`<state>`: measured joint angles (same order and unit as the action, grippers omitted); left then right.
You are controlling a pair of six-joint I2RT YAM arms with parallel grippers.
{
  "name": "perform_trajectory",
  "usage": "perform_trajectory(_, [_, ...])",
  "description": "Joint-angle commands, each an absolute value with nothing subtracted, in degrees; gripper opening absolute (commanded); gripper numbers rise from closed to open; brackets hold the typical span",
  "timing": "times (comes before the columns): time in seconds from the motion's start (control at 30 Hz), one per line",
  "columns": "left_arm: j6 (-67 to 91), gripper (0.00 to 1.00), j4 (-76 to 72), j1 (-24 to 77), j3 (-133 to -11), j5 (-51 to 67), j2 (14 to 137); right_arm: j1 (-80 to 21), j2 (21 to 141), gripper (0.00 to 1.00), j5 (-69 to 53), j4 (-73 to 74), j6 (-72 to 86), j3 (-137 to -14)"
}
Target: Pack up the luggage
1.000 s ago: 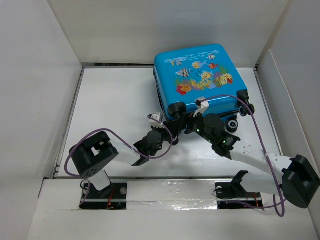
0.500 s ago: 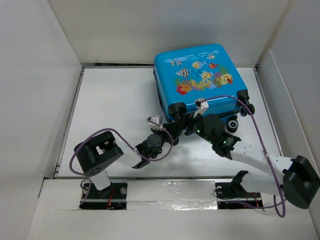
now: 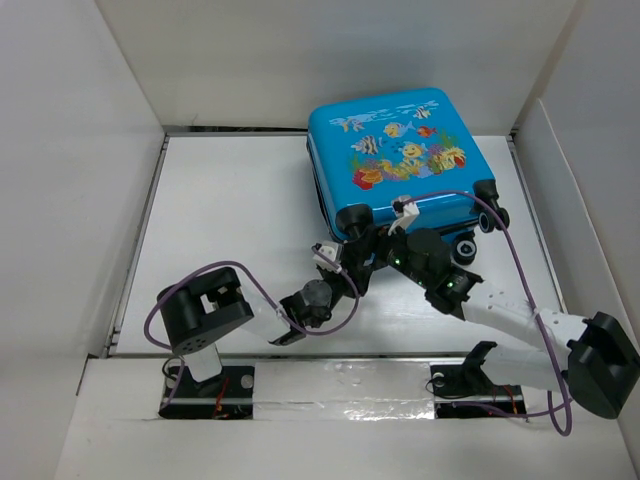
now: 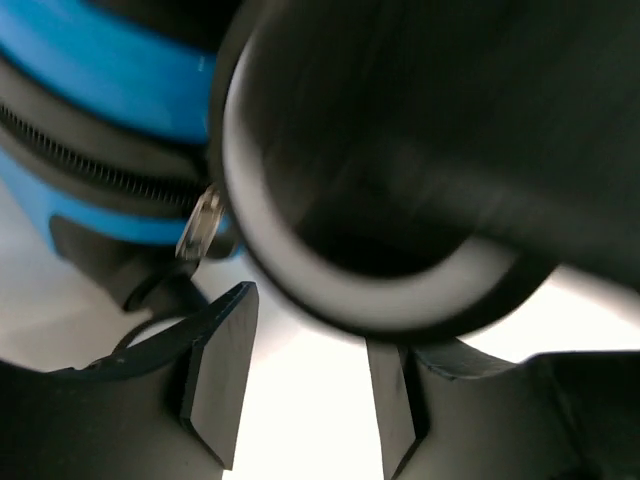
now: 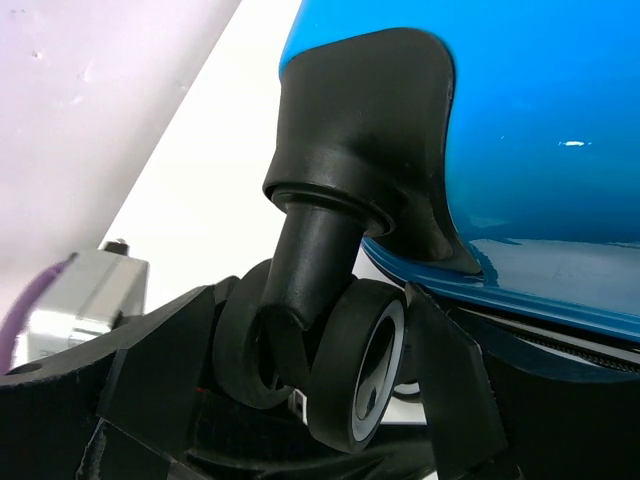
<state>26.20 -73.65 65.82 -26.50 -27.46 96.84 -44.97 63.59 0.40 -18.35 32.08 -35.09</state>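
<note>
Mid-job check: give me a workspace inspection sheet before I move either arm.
Surface: white table, luggage lying at its far right.
Job's things: blue luggage, closed, fish print up; zipper pull at its near corner.
Clutter: nothing seen.
Grippers: left end effector open, close to a wheel and the zipper pull; right end effector with fingers flanking a caster, clamping unclear.
Cables: purple cable loops over each arm; the right one crosses the luggage's near edge.
Surroundings: white walls on three sides.
</note>
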Motion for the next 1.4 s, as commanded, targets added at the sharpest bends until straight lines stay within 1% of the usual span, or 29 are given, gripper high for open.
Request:
perform_trajectory(0.0, [24.87, 0.42, -89.65, 65.65, -28.92, -29.96, 96.94, -45.79, 63.02, 0.82, -4.04, -23.29, 33.66, -37.18])
perform_trajectory(0.13, [25.92, 0.39, -88.42, 65.65, -27.34, -33.30, 96.42, -45.79, 62.84, 0.84, -4.04, -23.47, 33.58, -36.91])
perform_trajectory(0.3, [26.19, 0.39, -85.97, 65.65, -25.84, -39.01, 95.63, -45.79, 63.28, 0.83, -4.04, -23.91, 33.49, -37.35])
perform_trajectory(0.43, [24.09, 0.38, -87.71, 65.65, -25.84, -40.43, 96.68, -45.79, 63.98, 0.79, -4.04, -24.00, 33.40, -37.62])
perform_trajectory(0.5, [22.07, 0.39, -90.87, 65.65, -26.10, -39.73, 97.29, -45.79, 64.16, 0.75, -4.39, -24.17, 33.49, -37.53])
perform_trajectory(0.73, [16.18, 0.39, -93.51, 65.65, -29.97, -42.18, 99.75, -45.79, 63.81, 0.71, -5.71, -24.61, 33.93, -36.56])
perform_trajectory(0.87, [14.33, 0.38, -96.76, 65.65, -30.85, -43.86, 100.81, -45.79, 63.72, 0.64, -6.59, -25.22, 34.19, -35.77])
perform_trajectory(0.97, [13.88, 0.38, -100.96, 65.04, -31.47, -44.65, 102.30, -45.79, 64.16, 0.64, -6.77, -26.71, 34.80, -35.25])
perform_trajectory(1.03, [14.41, 0.39, -104.40, 64.42, -29.80, -43.16, 102.57, -45.79, 64.60, 0.65, -6.51, -25.93, 34.54, -36.38])
perform_trajectory(1.07, [13.98, 0.40, -107.98, 64.42, -28.84, -43.07, 102.57, -45.79, 64.43, 0.64, -6.16, -25.67, 34.45, -36.56])
perform_trajectory(1.13, [13.62, 0.45, -112.04, 65.74, -24.98, -43.59, 101.96, -45.79, 64.25, 0.59, -5.63, -27.58, 34.98, -36.82])
perform_trajectory(1.17, [14.15, 0.47, -116.67, 65.74, -22.87, -43.07, 100.39, -45.27, 64.25, 0.52, -5.89, -28.03, 35.50, -37.17])
perform_trajectory(1.2, [14.93, 0.48, -118.28, 65.74, -19.02, -42.28, 99.50, -45.26, 64.60, 0.50, -6.24, -28.21, 35.68, -37.87])
perform_trajectory(1.33, [19.77, 0.48, -116.46, 65.74, -10.39, -39.99, 89.93, -45.26, 68.98, 0.50, -10.18, -27.95, 35.51, -43.41])
perform_trajectory(1.37, [20.47, 0.48, -114.37, 65.74, -8.72, -40.16, 85.21, -45.26, 70.04, 0.52, -11.24, -28.21, 36.29, -45.07])
